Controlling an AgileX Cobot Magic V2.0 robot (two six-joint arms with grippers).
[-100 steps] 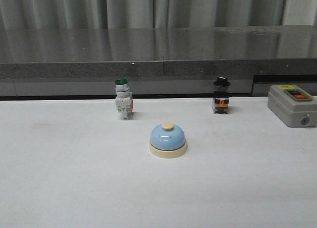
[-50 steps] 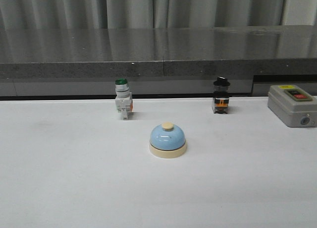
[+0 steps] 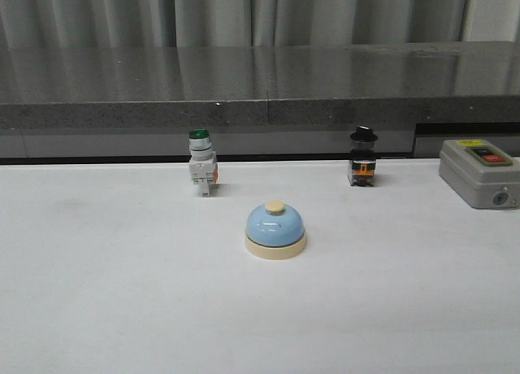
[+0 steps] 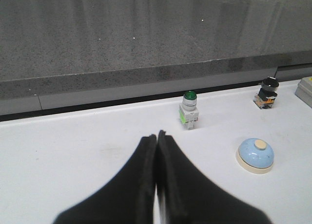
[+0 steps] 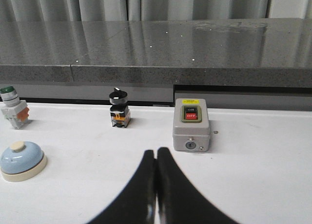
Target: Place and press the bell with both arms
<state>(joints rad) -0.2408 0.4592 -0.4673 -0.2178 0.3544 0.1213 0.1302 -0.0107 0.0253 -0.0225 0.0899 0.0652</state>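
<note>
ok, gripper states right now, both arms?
Left gripper: closed, holding nothing.
Right gripper: closed, holding nothing.

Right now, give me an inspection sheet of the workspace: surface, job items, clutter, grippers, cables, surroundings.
Surface: white table, flat.
Job's things: bell upright near the middle of the table, nothing touching it.
Clutter: green-capped push-button, black-knobbed switch, grey switch box, all standing behind the bell.
Grippers: left gripper shut, empty; right gripper shut, empty; both away from the bell.
Cables: nothing seen.
Surroundings: dark stone counter, grey curtain behind.
</note>
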